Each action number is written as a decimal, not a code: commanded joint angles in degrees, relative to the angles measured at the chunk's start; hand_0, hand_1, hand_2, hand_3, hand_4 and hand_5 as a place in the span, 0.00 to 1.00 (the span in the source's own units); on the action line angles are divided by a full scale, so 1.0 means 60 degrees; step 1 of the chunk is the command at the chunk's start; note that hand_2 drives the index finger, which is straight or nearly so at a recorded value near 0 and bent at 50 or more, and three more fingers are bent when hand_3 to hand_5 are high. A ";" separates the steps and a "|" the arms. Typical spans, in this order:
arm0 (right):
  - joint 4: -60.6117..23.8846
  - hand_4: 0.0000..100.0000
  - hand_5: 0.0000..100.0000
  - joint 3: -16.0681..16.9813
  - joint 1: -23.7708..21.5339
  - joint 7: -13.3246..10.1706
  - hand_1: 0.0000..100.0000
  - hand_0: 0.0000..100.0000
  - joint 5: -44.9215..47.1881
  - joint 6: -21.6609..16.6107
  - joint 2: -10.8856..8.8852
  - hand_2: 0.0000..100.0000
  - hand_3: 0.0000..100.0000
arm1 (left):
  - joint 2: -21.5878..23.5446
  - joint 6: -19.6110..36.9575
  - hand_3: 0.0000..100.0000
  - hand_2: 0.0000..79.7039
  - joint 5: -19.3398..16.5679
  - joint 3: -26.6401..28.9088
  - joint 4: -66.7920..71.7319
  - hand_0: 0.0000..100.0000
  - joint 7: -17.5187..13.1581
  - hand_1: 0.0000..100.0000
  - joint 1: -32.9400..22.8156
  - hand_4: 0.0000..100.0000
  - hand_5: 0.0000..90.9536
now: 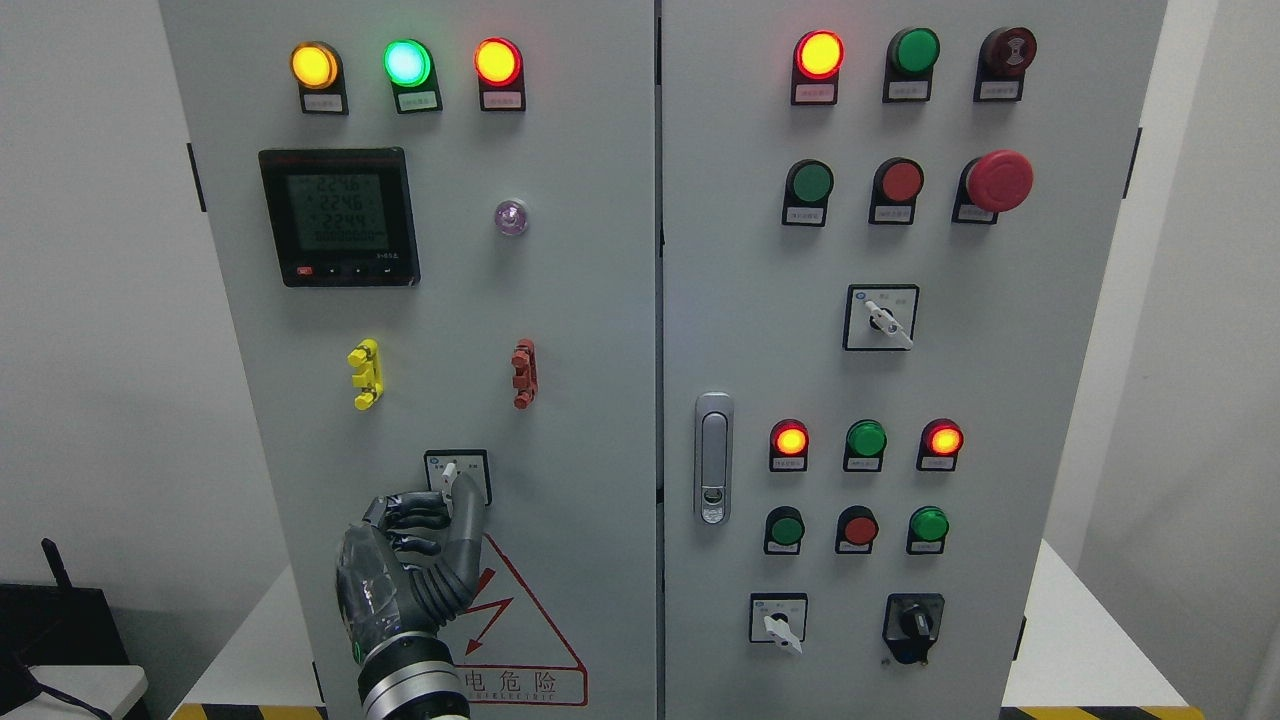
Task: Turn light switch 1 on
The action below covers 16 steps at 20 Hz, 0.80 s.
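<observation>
1. A grey two-door electrical cabinet [560, 300] is seen filling the view, with white walls behind it on both sides.
2. The left door carries three lit indicator lamps [405, 63] at 12 o'clock, a digital meter [338, 217] below them, and yellow [365, 374] and red [523, 373] clips at mid-height.
3. The rotary selector switch [456, 476], white-handled on a black-framed plate, is found at 6 o'clock on the left door, just above the red hazard triangle [520, 620].
4. The left hand [410, 560] is raised from the bottom edge; its fingers [420, 512] are curled against the switch handle, thumb touching it, in a pinch on the knob.
5. The right door bears lamps, pushbuttons, a red mushroom button [998, 181] and a door latch [713, 457].
</observation>
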State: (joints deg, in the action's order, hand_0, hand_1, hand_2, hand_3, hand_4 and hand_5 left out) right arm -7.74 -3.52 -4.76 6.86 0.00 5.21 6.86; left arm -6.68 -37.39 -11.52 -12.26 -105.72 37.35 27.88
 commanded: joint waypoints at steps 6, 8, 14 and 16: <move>0.0000 0.00 0.00 0.0000 0.0003 -0.0001 0.39 0.12 0.0161 -0.0005 0.0000 0.00 0.00 | 0.0000 -0.0126 0.66 0.63 0.0002 -0.0111 -0.0002 0.27 -0.0015 0.44 0.0056 0.73 0.78; 0.0000 0.00 0.00 0.0000 0.0003 -0.0001 0.39 0.12 0.0161 -0.0005 0.0000 0.00 0.00 | 0.0000 -0.0141 0.66 0.63 0.0002 -0.0111 -0.0002 0.28 -0.0029 0.44 0.0056 0.73 0.78; 0.0000 0.00 0.00 0.0000 0.0003 -0.0001 0.39 0.12 0.0176 -0.0005 0.0000 0.00 0.00 | 0.0000 -0.0141 0.66 0.65 0.0002 -0.0111 0.0101 0.31 -0.0029 0.40 0.0056 0.73 0.78; 0.0000 0.00 0.00 0.0000 0.0003 -0.0001 0.39 0.12 0.0161 -0.0005 0.0000 0.00 0.00 | 0.0000 -0.0141 0.66 0.65 0.0002 -0.0111 0.0101 0.31 -0.0029 0.40 0.0056 0.73 0.78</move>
State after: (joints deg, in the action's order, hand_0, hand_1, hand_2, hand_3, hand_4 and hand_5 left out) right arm -7.73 -3.52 -4.75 6.86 0.00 5.22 6.85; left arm -6.68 -38.20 -11.51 -12.74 -105.49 37.20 28.19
